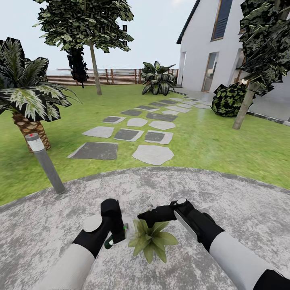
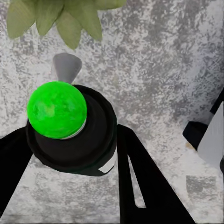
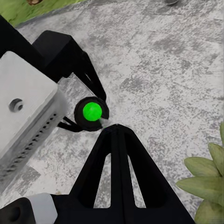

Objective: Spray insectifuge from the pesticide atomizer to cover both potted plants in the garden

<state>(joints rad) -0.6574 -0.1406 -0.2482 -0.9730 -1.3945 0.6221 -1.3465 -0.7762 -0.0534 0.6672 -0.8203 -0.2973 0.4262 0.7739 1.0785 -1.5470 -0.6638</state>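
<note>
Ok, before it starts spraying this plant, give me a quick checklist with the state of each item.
1. Atomizer held in left gripper: ok, fingers on both sides of the bottle.
2. Plant close to the atomizer: ok, its leaves lie just beyond the bottle in the left wrist view.
3. Nozzle aimed at the plant: ok, the spray head points toward its leaves.
4. Right gripper out of the spray path: not ok, it hangs over the plant near the atomizer.
5. Spray already on the leaves: cannot tell, no specks visible.
</note>
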